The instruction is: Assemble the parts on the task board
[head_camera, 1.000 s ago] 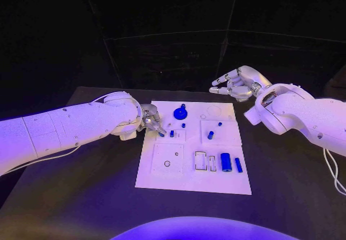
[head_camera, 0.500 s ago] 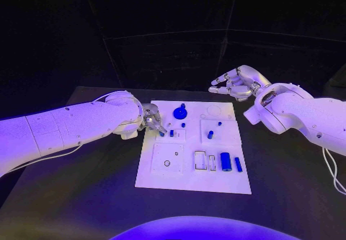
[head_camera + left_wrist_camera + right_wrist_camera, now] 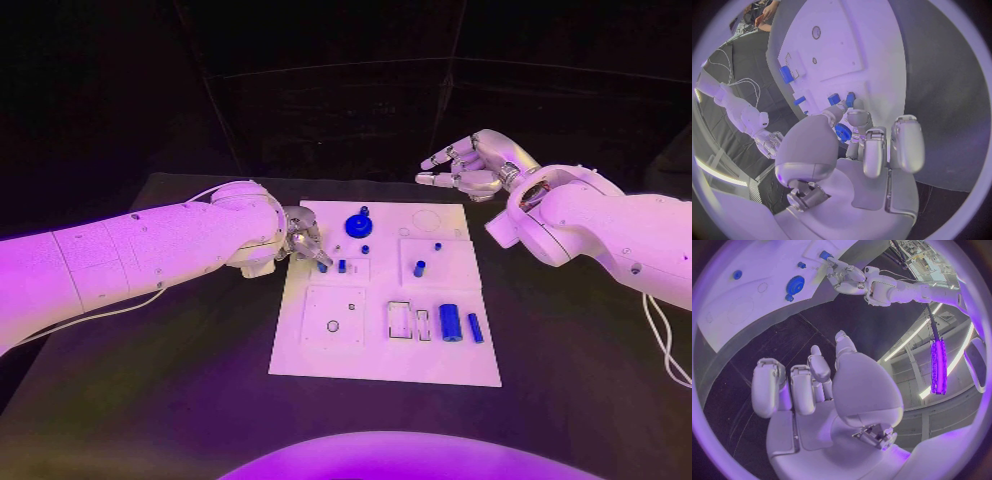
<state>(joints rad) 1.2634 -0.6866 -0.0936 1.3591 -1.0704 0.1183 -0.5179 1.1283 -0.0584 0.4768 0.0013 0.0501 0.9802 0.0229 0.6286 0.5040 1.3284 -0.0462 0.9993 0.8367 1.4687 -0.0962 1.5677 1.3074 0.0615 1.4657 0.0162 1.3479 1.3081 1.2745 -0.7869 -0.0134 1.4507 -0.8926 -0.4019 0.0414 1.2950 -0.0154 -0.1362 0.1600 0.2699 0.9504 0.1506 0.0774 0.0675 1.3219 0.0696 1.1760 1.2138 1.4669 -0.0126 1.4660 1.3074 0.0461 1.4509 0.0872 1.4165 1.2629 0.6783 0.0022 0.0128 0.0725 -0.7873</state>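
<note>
The white task board (image 3: 346, 350) lies in the middle of the black table. My left hand (image 3: 306, 245) hovers low at the board's left edge, its fingertips (image 3: 856, 106) right at two small blue parts (image 3: 322, 266) (image 3: 836, 99). Whether it pinches one I cannot tell. A round blue gear-like part (image 3: 359, 227) (image 3: 842, 133) (image 3: 795, 284) sits just beyond them. A blue cylinder (image 3: 451, 322) and a thin blue bar (image 3: 476, 327) lie at the board's right side. My right hand (image 3: 469, 165) (image 3: 817, 385) is raised past the board's far right corner, fingers loosely spread, holding nothing.
More small blue parts (image 3: 420, 268) stand around the board's middle. Empty rectangular slots (image 3: 401, 318) and a round hole (image 3: 333, 326) show in its near half. Bare black table (image 3: 159, 390) runs along both sides and in front of the board.
</note>
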